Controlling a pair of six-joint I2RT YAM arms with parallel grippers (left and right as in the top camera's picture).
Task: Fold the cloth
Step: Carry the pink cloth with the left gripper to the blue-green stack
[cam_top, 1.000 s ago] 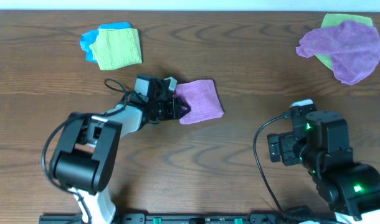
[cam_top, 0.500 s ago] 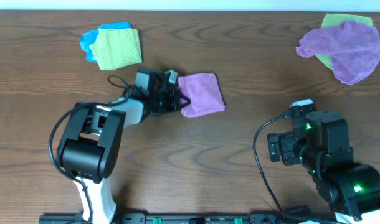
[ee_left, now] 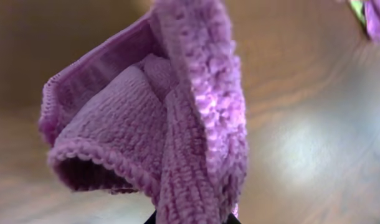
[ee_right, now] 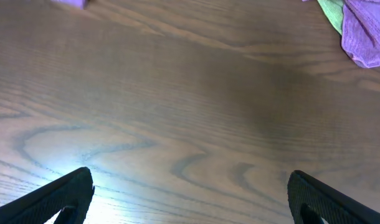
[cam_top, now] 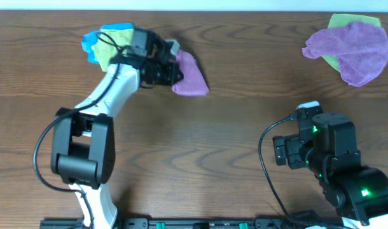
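Note:
The cloth (cam_top: 190, 75) is pinkish-purple, folded and bunched, and hangs lifted near the back left of the table. My left gripper (cam_top: 173, 70) is shut on its left edge. In the left wrist view the cloth (ee_left: 177, 124) fills the left and middle of the frame, its folded layers drooping from my jaws at the bottom edge. My right gripper (ee_right: 190, 199) stands open high over bare wood at the front right, nothing between its fingers (ee_right: 65, 193). In the overhead view the right arm (cam_top: 324, 152) sits far from the cloth.
A lime-green cloth on a blue one (cam_top: 114, 46) lies at the back left, just behind my left arm. A violet cloth over a green one (cam_top: 353, 48) lies at the back right, and that violet cloth (ee_right: 364, 31) also shows in the right wrist view.
My left gripper closed on the cloth, lifted it and carried it back and left toward the green and blue cloths. The right arm has not moved.

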